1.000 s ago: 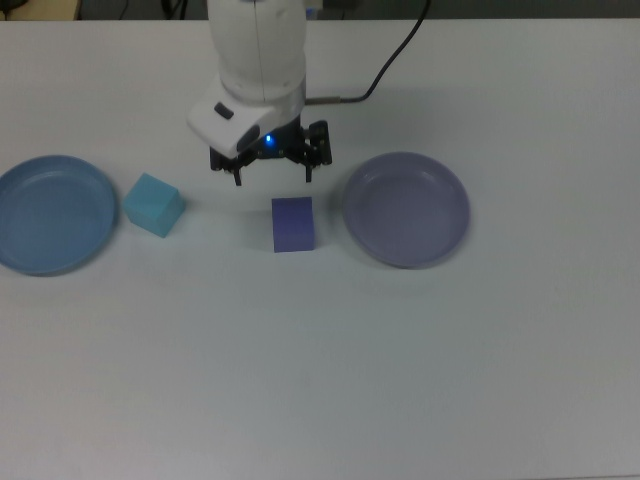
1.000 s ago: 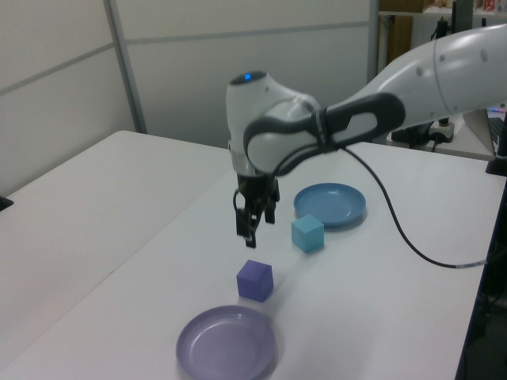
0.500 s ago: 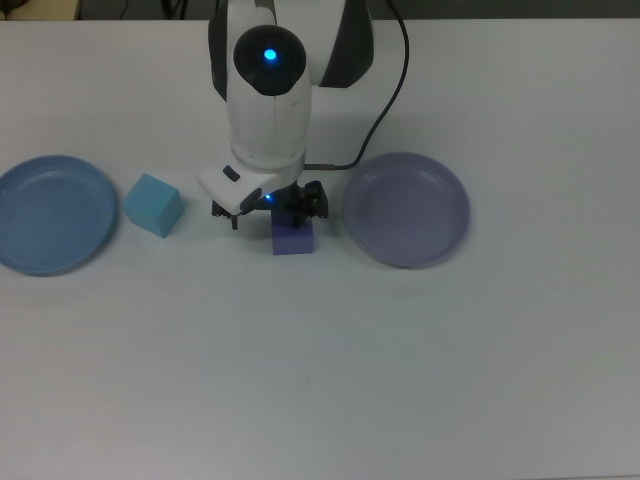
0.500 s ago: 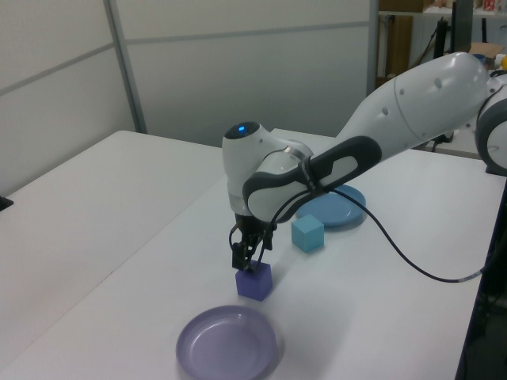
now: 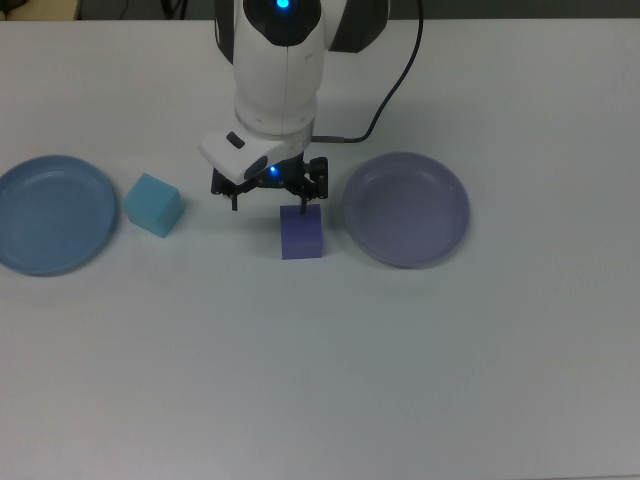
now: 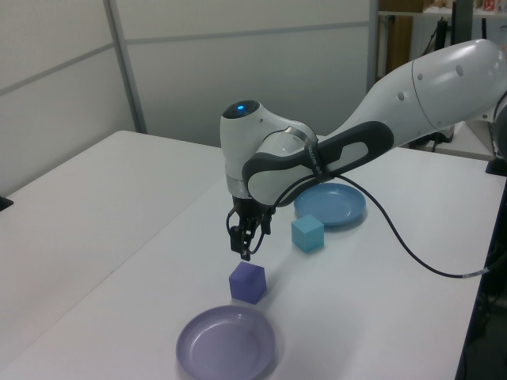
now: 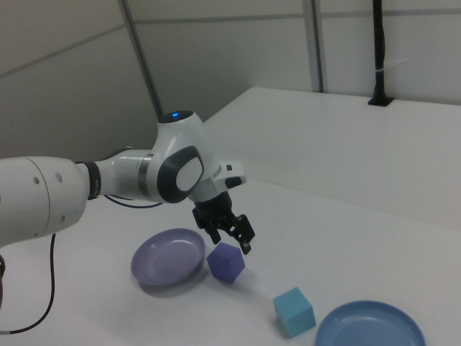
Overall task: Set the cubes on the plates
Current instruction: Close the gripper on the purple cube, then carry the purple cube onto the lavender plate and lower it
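Observation:
The purple-blue cube (image 5: 301, 232) rests on the white table between the two plates, turned a little askew in the left view (image 6: 248, 283) and the right view (image 7: 226, 262). My gripper (image 5: 271, 203) hangs open just above and behind it, holding nothing, and it also shows in the left view (image 6: 245, 252). The light cyan cube (image 5: 153, 204) sits next to the blue plate (image 5: 50, 213) at the top view's left. The lavender plate (image 5: 406, 208) lies at the top view's right of the purple-blue cube. Both plates hold nothing.
A black cable (image 5: 395, 75) runs from the arm across the table behind the lavender plate. The table's far edge (image 5: 500, 20) is at the top view's top. Grey wall panels (image 6: 198, 71) stand behind the table in the left view.
The gripper dropped onto the purple-blue cube, then rose again still open. The cube shifted slightly toward the top view's lower right and turned a little.

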Motion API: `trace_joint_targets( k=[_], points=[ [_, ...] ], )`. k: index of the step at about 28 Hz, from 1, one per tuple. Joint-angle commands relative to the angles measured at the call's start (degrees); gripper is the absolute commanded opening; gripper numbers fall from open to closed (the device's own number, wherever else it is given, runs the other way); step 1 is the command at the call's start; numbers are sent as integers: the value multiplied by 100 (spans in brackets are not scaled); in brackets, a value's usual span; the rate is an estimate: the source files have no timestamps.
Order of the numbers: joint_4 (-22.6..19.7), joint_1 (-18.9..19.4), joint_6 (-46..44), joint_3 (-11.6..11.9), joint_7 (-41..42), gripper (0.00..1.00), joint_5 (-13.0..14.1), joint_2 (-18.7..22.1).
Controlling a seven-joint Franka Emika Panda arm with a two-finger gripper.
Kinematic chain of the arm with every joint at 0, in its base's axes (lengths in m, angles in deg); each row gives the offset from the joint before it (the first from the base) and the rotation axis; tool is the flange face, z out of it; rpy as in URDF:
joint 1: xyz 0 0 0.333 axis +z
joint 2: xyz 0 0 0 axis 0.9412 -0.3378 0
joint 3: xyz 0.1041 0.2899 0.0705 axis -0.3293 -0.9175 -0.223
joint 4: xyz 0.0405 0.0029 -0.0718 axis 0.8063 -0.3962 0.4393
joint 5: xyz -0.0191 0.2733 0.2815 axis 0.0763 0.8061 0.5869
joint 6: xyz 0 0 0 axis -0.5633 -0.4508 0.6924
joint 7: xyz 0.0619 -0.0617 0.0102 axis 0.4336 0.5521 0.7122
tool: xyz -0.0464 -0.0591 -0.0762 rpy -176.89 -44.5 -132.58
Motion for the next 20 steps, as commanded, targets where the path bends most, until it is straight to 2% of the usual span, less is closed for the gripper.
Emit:
trace_joint_targets(
  k=[1, 7, 13, 14, 16, 17, 18, 20],
  points=[
    [-77, 158, -36, 21, -121, 100, -40, -99],
    [-77, 360, 34, 21, -130, 100, -40, -310],
    [-77, 361, 95, 21, -130, 100, -49, -381],
    [-77, 334, 122, 30, -122, 96, -49, -407],
    [-68, 308, 139, 47, -113, 77, -57, -425],
    [-59, 299, 148, 65, -78, 58, -66, -433],
    [-59, 290, 148, 74, -69, 51, -66, -425],
    [-16, 290, 148, 82, -69, 44, -66, -425]
  ],
)
